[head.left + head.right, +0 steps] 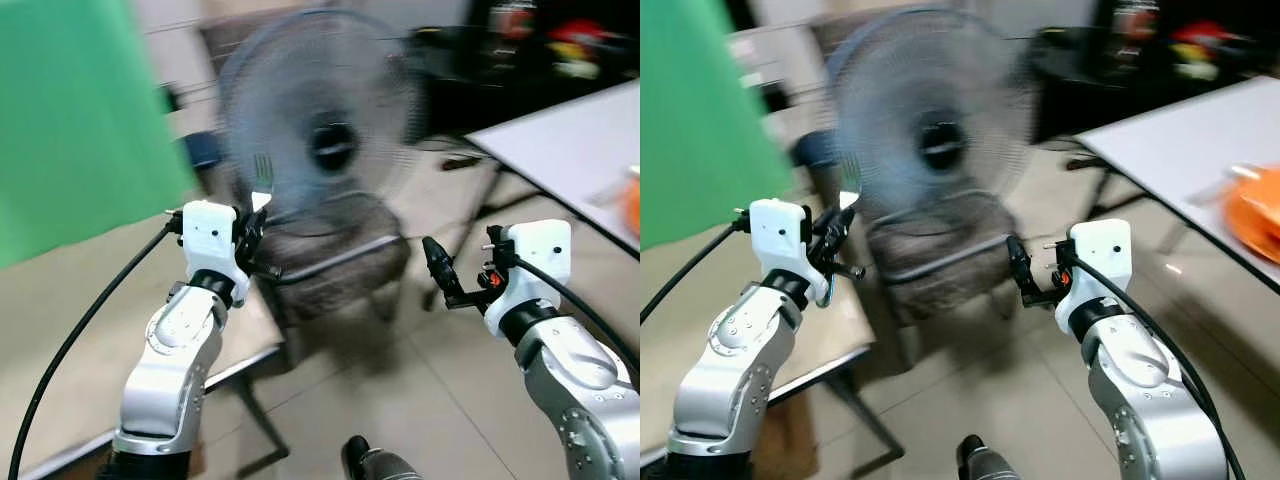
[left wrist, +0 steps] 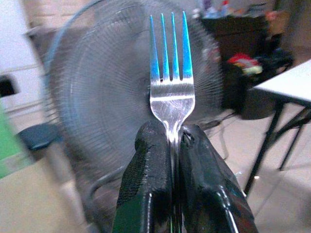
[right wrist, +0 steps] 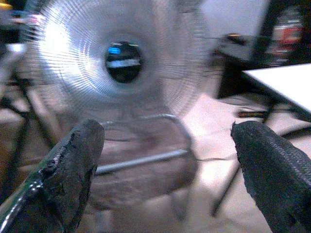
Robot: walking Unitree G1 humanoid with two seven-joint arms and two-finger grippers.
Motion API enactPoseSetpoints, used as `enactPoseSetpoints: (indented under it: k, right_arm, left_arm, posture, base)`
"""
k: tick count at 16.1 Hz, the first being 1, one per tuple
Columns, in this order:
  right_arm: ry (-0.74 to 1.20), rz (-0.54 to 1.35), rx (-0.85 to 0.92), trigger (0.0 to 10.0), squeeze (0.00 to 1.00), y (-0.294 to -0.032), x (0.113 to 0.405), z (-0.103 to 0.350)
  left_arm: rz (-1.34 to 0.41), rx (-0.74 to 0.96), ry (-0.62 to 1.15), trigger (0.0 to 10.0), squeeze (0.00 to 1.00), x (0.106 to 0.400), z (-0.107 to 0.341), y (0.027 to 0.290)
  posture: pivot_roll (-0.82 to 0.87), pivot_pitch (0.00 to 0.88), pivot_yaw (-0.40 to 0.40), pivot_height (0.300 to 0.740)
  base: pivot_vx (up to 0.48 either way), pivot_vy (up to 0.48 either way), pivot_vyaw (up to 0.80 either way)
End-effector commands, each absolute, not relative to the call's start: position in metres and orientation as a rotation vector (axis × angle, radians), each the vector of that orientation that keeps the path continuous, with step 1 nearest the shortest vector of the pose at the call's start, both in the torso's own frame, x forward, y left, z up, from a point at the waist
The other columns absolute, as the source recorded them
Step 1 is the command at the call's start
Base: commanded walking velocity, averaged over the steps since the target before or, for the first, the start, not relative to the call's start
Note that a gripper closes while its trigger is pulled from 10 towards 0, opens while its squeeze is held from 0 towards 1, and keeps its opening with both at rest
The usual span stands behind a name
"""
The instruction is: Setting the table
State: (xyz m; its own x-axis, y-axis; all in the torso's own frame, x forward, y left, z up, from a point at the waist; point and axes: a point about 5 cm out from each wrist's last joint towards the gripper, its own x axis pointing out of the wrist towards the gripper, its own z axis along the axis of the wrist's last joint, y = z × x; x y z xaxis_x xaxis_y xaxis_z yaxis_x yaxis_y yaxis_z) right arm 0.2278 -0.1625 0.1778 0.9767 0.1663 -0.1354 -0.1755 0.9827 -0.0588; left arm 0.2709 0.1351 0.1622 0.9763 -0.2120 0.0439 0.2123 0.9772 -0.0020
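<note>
**Fork clamped in left gripper; right gripper spread and empty**

The left gripper [image 2: 172, 145] is raised in front of the robot with its two black fingers [image 2: 146, 165] pressed together on the handle of a metal fork [image 2: 171, 92]. The fork stands upright: its neck sits in the seam between the fingertips, and the head with four tines projects above them. In the left eye view the fork [image 1: 262, 180] rises just above the left gripper [image 1: 252, 235].

The right gripper [image 1: 435, 262] is held at similar height, well apart from the left. Its fingers [image 3: 73, 165] are spread wide with nothing between them.

Ahead of both grippers stands a large pedestal fan [image 1: 320, 140] with a round wire guard. Below it is a chair [image 1: 335, 265] with a dark seat and metal frame. A white table [image 1: 1200, 140] lies on the robot's right, carrying an orange object [image 1: 1255, 210] near its edge; blur hides what it is. A green panel [image 1: 75, 120] stands on the left. The head views are motion-blurred.
</note>
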Motion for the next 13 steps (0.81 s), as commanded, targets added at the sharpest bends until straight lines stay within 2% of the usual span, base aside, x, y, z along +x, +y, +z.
enactPoseSetpoints:
  k: [1, 8, 13]
  right_arm:
    - [0.140, 0.166, -0.115, 10.0, 0.00, -0.1631, 0.2286, 0.1756]
    - [0.149, 0.150, -0.148, 10.0, 0.00, -0.1654, 0.2332, 0.1759]
    - [0.149, 0.113, -0.149, 10.0, 0.00, -0.1663, 0.2275, 0.1786]
  left_arm:
    - [-0.190, 0.003, -0.061, 10.0, 0.00, 0.2711, 0.1653, 0.1344]
    - [-0.183, 0.021, -0.075, 10.0, 0.00, 0.2711, 0.1669, 0.1334]
    - [-0.208, 0.010, -0.078, 10.0, 0.00, 0.2702, 0.1666, 0.1266]
  posture:
    - [-0.13, 0.000, 0.077, 0.740]
    - [-0.11, 0.000, 0.043, 0.740]
    - [-0.16, 0.000, 0.076, 0.740]
  base:
    - [0.000, 0.000, -0.79]
    - [0.000, 0.000, -0.80]
    - [0.000, 0.000, -0.80]
